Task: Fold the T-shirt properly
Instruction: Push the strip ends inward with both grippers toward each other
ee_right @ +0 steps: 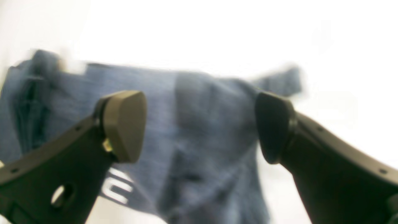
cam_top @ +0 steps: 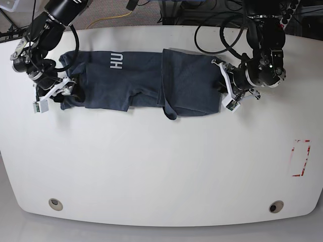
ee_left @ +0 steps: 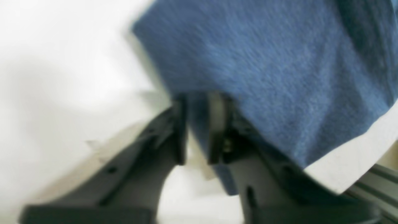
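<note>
Dark pincer arms fill the lower half of both wrist views. Left pincer [ee_left: 197,130] — jaws drawn close, a strip of blue cloth clamped between them, low centre of the left wrist view. Right pincer [ee_right: 199,124] — jaws wide apart, nothing between them, the cloth lying beyond the gap.

Item: T-shirt [cam_top: 146,80], dark slate blue, one piece. Location: upper half of the base view, stretched as a long horizontal band across the white surface [cam_top: 161,166], between the two arms. White lettering shows near the upper left of the band. A darker panel is laid over the right-hand portion, with one corner hanging below the lower edge at centre.

Progress, as a judgement: the sides appear already turned in, giving the narrow band; the right end is gripped, likely for a fold across toward the left. Remaining: at least one crosswise fold, then squaring the edges. Roughly midway.

Hidden or unclear: both wrist views are blurred, so cloth edges and seams cannot be traced. The sleeves cannot be told apart in the bunched left end of the band, partly covered by the right arm. Lettering is cut off — only a few characters readable. A red-marked rectangle [cam_top: 301,158] sits at the right edge of the base view; its purpose cannot be told.
</note>
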Controlling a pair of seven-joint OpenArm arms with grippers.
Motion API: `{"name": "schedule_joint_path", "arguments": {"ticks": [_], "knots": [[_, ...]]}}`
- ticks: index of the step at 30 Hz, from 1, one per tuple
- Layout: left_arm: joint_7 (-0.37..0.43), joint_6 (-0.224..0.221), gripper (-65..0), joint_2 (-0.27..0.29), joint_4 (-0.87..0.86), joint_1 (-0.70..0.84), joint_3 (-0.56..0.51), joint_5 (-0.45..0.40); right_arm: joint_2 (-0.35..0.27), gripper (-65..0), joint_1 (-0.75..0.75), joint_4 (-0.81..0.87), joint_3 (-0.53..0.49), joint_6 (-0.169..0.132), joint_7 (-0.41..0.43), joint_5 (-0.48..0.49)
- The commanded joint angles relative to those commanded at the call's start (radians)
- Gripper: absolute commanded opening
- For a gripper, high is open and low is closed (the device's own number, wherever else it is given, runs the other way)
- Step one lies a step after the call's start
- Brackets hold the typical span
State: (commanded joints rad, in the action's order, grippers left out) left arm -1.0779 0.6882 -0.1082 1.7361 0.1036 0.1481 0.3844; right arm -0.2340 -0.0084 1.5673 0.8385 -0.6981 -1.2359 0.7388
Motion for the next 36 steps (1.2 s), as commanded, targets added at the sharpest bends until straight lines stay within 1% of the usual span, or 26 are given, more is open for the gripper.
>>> {"name": "schedule_joint_path", "arguments": {"ticks": [3, 5, 9, 12, 17, 21, 22, 23, 24, 27, 28, 29, 31, 32, 34, 36], "knots": [[0.011, 0.000, -61.9, 0.000, -0.029, 0.000, 0.002, 0.000, -0.031, -12.5, 0.017, -0.103, 0.054, 0.000, -0.031, 0.002], [0.014, 0.000, -61.9, 0.000, -0.034, 0.000, 0.002, 0.000, -0.035, -12.5, 0.018, -0.141, 0.075, 0.000, -0.049, 0.005], [0.014, 0.000, -61.5, 0.000, -0.034, 0.000, 0.002, 0.000, -0.026, -12.5, -0.011, -0.184, 0.072, 0.000, -0.055, 0.107], [0.014, 0.000, -61.5, 0.000, -0.034, 0.000, 0.002, 0.000, 0.014, -12.5, -0.035, -0.184, 0.017, 0.000, -0.055, 0.153], [0.014, 0.000, -61.5, 0.000, -0.034, -0.002, 0.002, -0.002, 0.072, -12.5, -0.049, -0.184, -0.006, 0.000, -0.054, 0.153], [0.014, 0.000, -61.5, 0.000, -0.034, -0.002, 0.002, -0.002, 0.084, -13.5, -0.049, -0.184, -0.044, 0.000, -0.040, 0.150], [0.014, 0.000, -61.5, 0.000, -0.034, -0.002, 0.002, -0.002, 0.084, -15.9, -0.049, -0.183, -0.049, 0.000, -0.026, 0.150], [0.014, -0.002, -61.5, 0.000, -0.034, -0.002, 0.002, -0.002, 0.084, -20.0, -0.049, -0.183, -0.063, 0.000, -0.009, 0.150], [0.014, -0.003, -61.5, 0.000, -0.034, -0.002, 0.002, -0.002, 0.081, -25.8, -0.049, -0.183, -0.077, 0.000, 0.008, 0.150], [0.014, -0.052, -61.5, 0.000, -0.057, -0.002, -0.003, -0.002, 0.078, -50.1, -0.048, -0.178, -0.097, 0.000, 0.031, 0.150], [0.014, -0.061, -61.5, 0.000, -0.071, -0.005, -0.003, 0.000, 0.078, -58.8, -0.048, -0.167, -0.097, 0.000, 0.032, 0.150], [0.014, -0.066, -61.4, 0.002, -0.089, -0.006, -0.003, 0.003, 0.078, -65.0, -0.048, -0.147, -0.097, 0.000, 0.034, 0.150], [0.014, -0.066, -61.4, 0.012, -0.126, -0.009, -0.008, 0.006, 0.078, -65.0, -0.054, -0.095, -0.098, 0.035, 0.034, 0.150], [0.014, -0.069, -61.4, 0.028, -0.141, -0.018, -0.015, 0.002, 0.078, -65.0, -0.064, -0.066, -0.100, 0.044, 0.034, 0.150], [0.014, -0.071, -61.4, 0.044, -0.163, -0.032, -0.028, -0.002, 0.083, -65.0, -0.075, 0.011, -0.100, 0.053, 0.034, 0.150], [0.014, -0.072, -61.4, 0.048, -0.178, -0.040, -0.035, -0.002, 0.086, -65.0, -0.083, 0.087, -0.100, 0.053, 0.029, 0.155]]}}
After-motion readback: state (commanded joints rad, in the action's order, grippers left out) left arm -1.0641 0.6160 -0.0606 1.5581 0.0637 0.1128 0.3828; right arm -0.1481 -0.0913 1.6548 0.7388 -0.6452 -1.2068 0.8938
